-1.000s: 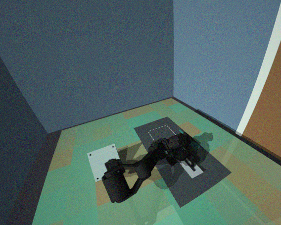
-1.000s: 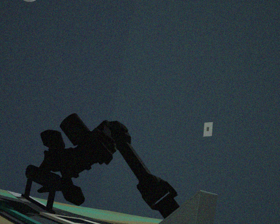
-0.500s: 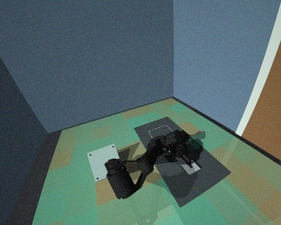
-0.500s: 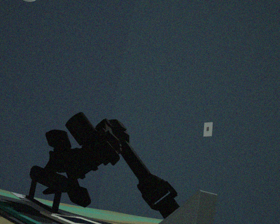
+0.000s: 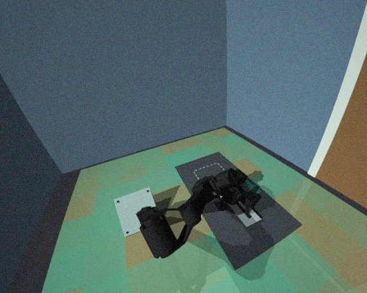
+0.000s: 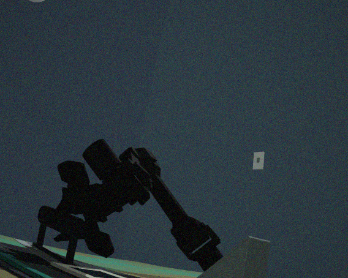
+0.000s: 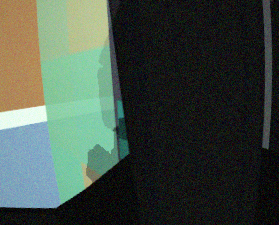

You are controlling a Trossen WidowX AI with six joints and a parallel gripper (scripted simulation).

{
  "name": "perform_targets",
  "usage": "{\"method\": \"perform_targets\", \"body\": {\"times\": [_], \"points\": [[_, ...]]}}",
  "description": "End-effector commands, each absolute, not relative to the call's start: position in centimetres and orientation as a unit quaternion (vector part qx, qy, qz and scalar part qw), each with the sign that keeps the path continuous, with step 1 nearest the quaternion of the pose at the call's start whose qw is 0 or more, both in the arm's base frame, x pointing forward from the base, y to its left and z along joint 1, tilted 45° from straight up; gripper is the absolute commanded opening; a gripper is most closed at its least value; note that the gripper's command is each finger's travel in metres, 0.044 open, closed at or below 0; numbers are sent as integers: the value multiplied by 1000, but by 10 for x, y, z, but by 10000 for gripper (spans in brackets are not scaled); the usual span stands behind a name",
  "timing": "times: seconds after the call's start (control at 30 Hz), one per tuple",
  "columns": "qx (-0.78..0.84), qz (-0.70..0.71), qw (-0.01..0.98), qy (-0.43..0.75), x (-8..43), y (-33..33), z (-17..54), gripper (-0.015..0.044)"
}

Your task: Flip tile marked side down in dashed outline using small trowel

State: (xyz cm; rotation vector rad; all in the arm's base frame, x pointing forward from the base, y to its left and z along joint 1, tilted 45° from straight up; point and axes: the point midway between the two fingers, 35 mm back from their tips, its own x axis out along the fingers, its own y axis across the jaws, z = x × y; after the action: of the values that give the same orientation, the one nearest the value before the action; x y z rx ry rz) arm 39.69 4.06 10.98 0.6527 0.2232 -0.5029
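Note:
My gripper (image 5: pixel 254 215) (image 6: pixel 53 254) points down low over the mat (image 5: pixel 263 239) and its fingers stand apart, not holding the trowel; the arm and the dark view hide most of the tool. A pale flat piece (image 5: pixel 251 220) shows at the fingertips, partly in shadow; I cannot tell whether it is the tile or part of the trowel. A teal piece (image 5: pixel 252 186) (image 7: pixel 121 139) shows beside the gripper near the mat's edge. The dashed outline (image 5: pixel 209 166) is at the mat's back end, partly hidden by the arm. The tile's marked side cannot be made out.
The arm's base stands on a pale plate (image 5: pixel 125 214) with dark holes, left of the mat. The arm reaches across from it and casts broad shadows. The table has a green and tan patchwork top (image 5: pixel 108 248). Blue walls stand behind it.

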Motion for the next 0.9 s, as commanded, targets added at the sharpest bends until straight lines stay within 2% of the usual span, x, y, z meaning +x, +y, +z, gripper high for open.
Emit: {"method": "perform_targets", "body": {"times": [0.0,0.87], "points": [[318,-236,911,117,397,46,105,0],[333,-234,905,124,396,47,109,0]]}}
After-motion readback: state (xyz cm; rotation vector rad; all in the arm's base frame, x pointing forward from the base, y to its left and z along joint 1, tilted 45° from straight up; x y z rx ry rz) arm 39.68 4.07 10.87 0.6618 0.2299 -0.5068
